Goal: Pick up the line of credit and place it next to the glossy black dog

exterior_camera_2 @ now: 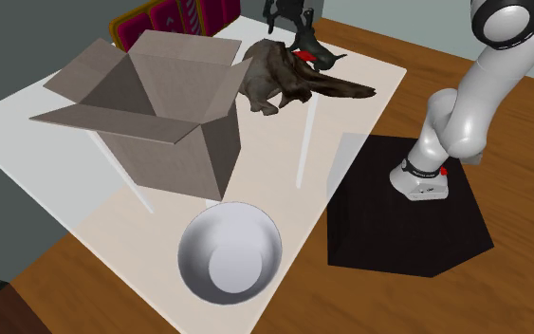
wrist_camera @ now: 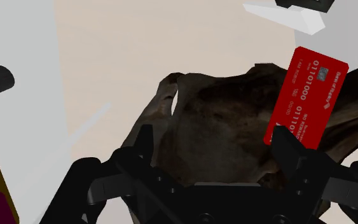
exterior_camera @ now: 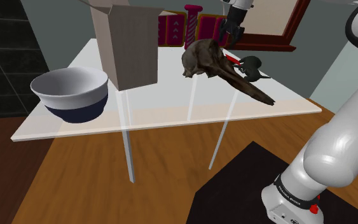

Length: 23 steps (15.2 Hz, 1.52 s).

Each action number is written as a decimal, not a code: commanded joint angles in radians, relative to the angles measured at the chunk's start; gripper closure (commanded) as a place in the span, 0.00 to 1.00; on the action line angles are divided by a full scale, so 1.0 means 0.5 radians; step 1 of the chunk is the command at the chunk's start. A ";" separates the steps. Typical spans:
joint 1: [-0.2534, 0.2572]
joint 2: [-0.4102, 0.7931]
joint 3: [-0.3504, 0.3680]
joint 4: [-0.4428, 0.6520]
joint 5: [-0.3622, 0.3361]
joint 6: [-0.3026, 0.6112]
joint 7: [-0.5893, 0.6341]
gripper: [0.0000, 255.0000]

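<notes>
Red card (wrist_camera: pixel 306 97) sat just beside the black dog (exterior_camera: pixel 252 67), between it and the brown skull (wrist_camera: pixel 222 127). Gripper (wrist_camera: pixel 214 143) hung just above the dog's skull side, fingers wide apart, gripping nothing. Placement looked done; probably only the retreat was left.

You see a white bowl (exterior_camera: pixel 70 94) with a navy base beside an open cardboard box (exterior_camera: pixel 130 51) on the desk (exterior_camera: pixel 165 102), a dark brown animal skull (exterior_camera: pixel 206 60) lying beyond.
</notes>
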 commanded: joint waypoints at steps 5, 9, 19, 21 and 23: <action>0.000 -0.003 0.001 -0.014 -0.002 0.012 0.000 0.00; 0.000 -0.003 0.001 -0.013 -0.002 0.011 0.000 1.00; -0.013 -0.117 -0.012 -0.166 0.021 0.094 0.027 0.00; -0.046 -0.338 -0.037 -0.458 0.067 0.254 0.078 0.00; -0.085 -0.554 -0.060 -0.738 0.114 0.408 0.125 0.00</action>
